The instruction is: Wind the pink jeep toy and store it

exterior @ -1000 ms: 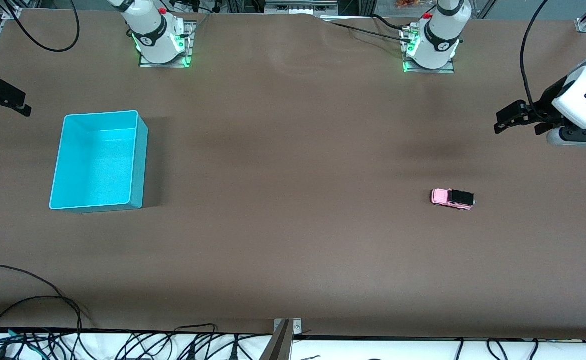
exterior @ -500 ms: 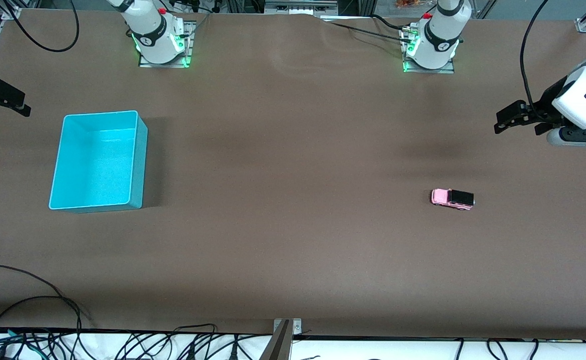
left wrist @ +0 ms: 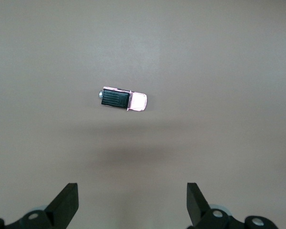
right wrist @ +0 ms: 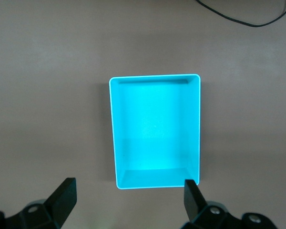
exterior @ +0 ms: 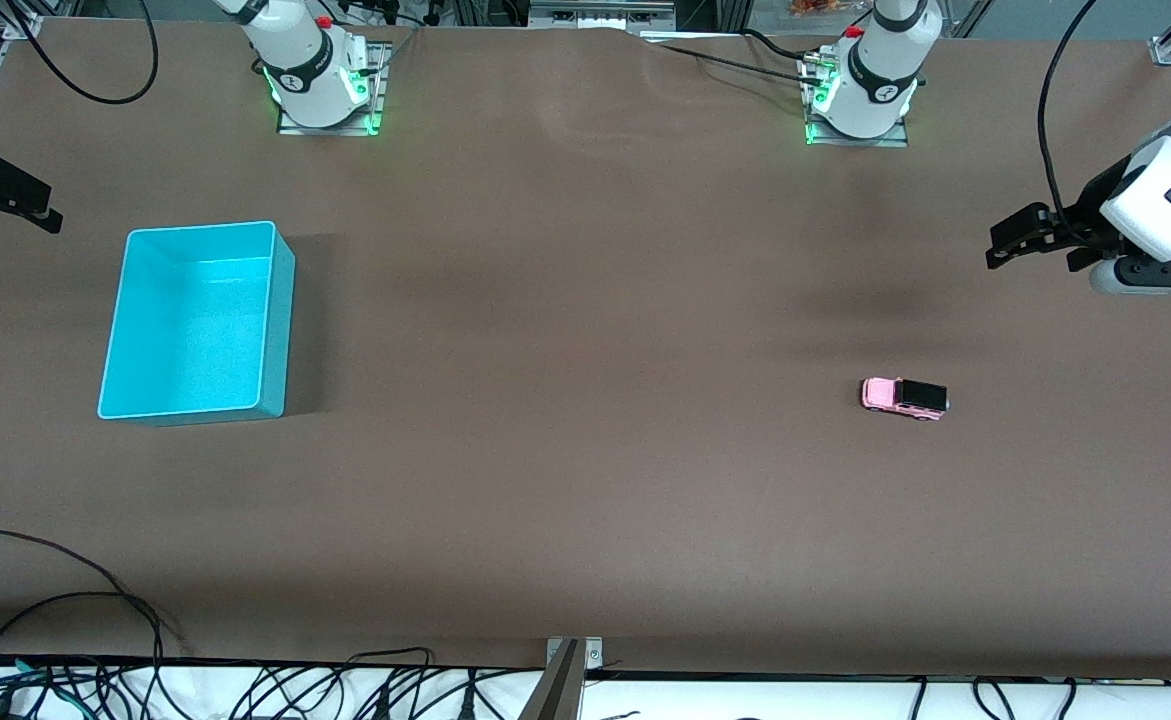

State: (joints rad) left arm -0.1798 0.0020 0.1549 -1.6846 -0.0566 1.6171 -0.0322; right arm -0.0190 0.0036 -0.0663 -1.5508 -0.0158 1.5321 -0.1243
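At the left arm's end of the surface (exterior: 585, 480) | left end effector (exterior: 1037, 242) held wide open, empty, aloft | pink jeep toy (exterior: 903, 397) set on its wheels, untouched | descent advised square over body | right end effector (right wrist: 128, 198) open, empty, waiting over turquoise bin (exterior: 275, 330)
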